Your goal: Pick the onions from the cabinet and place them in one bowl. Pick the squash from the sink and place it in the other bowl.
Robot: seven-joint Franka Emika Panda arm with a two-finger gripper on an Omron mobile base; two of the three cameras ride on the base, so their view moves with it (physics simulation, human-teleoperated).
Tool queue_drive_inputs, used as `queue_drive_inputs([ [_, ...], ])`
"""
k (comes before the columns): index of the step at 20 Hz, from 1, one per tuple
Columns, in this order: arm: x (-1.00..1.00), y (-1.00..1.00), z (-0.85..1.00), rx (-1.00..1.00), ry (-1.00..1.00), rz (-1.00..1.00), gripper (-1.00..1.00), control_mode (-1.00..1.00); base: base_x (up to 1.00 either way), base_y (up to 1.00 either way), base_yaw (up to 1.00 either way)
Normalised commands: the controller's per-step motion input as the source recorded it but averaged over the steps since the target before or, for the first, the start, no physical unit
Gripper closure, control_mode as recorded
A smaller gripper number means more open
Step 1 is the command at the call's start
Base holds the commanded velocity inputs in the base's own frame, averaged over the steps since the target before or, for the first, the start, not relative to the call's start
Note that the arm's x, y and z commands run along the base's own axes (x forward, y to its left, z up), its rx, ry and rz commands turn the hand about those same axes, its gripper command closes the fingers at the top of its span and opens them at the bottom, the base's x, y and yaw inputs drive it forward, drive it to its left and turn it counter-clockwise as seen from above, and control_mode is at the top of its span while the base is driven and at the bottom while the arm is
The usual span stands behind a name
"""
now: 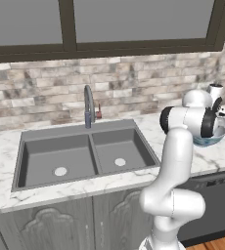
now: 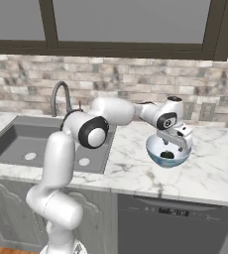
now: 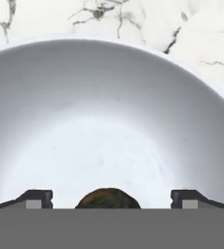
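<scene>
From the left base view, the arm reaches right over the marble surface (image 1: pixel 7 146), its body covering most of a pale bowl (image 1: pixel 213 140) past the empty double sink (image 1: pixel 85 154) and its curved faucet (image 1: pixel 88 105). No writing can be read anywhere.

From the right base view, the claw (image 2: pixel 174 147) hangs over the bowl (image 2: pixel 168 154), which stands right of the sink (image 2: pixel 31 144); the dark green squash (image 2: pixel 167 155) lies inside the bowl, just under the fingers.

In the hand view, the claw (image 3: pixel 112 198) is released (both tips (image 3: pixel 36 198) stand well apart), and the squash (image 3: pixel 107 198) sits between them on the bowl's (image 3: pixel 109 97) floor, touching neither.
</scene>
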Motion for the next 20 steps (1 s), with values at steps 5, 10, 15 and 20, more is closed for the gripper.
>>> queue_drive_inputs([
  [5, 0.01, 0.3, 0.56, 0.0, 0.02, -0.13, -1.0, -1.0, 0.0, 0.0, 0.0],
  [10, -0.21, 0.64, 0.61, 0.02, -0.06, -0.13, -1.0, -1.0, 0.0, 0.0, 0.0],
  [15, -0.68, 0.62, 0.36, 0.05, -0.01, -0.04, -1.0, -1.0, 0.0, 0.0, 0.0],
  [20, -0.27, 0.92, 0.39, -0.01, 0.03, 0.1, -1.0, -1.0, 0.0, 0.0, 0.0],
])
